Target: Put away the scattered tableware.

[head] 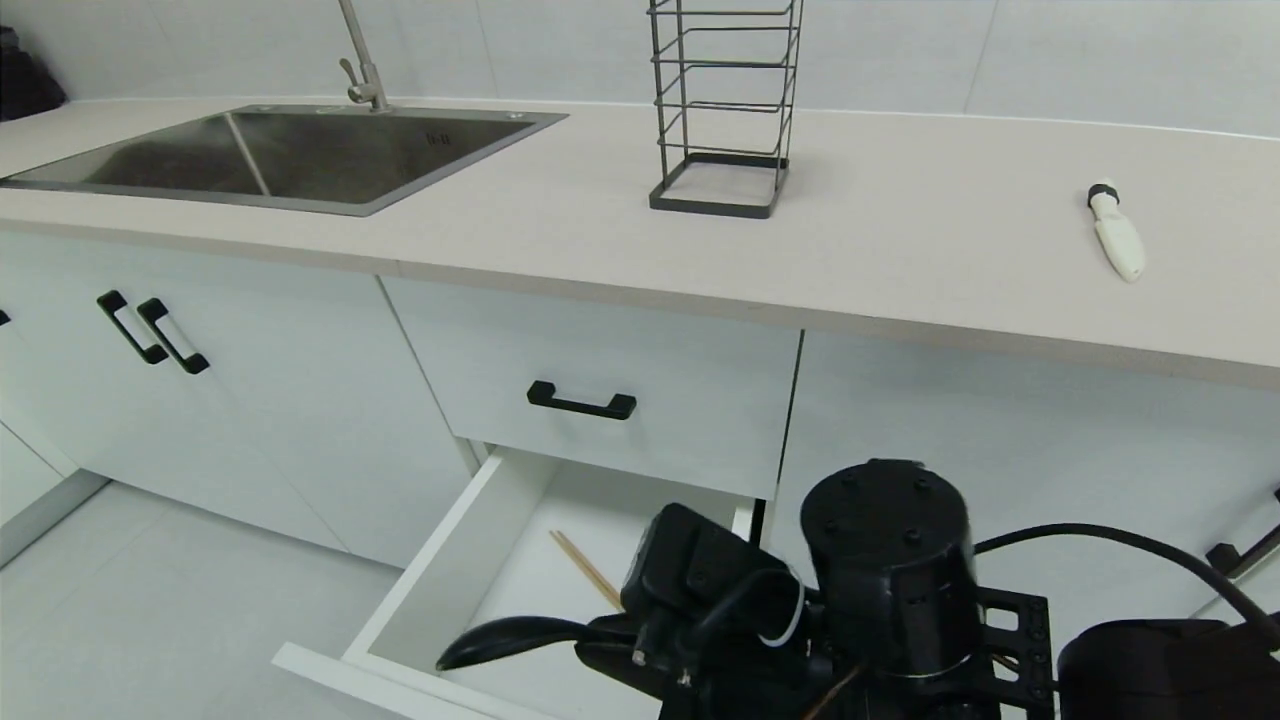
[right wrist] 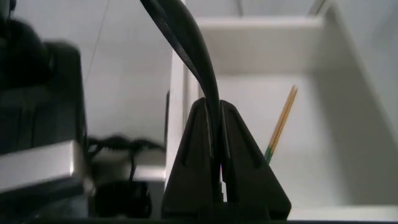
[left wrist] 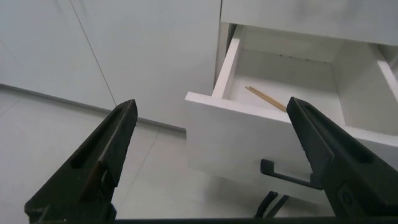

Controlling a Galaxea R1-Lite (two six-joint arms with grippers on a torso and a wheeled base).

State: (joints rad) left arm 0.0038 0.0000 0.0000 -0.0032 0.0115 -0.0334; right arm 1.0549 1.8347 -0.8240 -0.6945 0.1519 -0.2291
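Black plastic spoon [head: 500,636] is being pinched by the right end effector [right wrist: 214,109] over the open white drawer [head: 450,560], lower centre of frame. Wooden chopsticks [head: 585,570] are being seen inside it. Left end effector [left wrist: 211,104] is being held spread wide.

You're working in a kitchen. A long pale countertop [head: 900,250] runs along a white tiled wall [head: 1000,50], with a steel sink [head: 290,150] and its tap [head: 360,60] set into it. A black wire rack [head: 722,110] stands on top. Below you have white cabinet doors [head: 250,400] with black handles [head: 580,402], and an open drawer [head: 440,560] holding chopsticks [head: 588,570].
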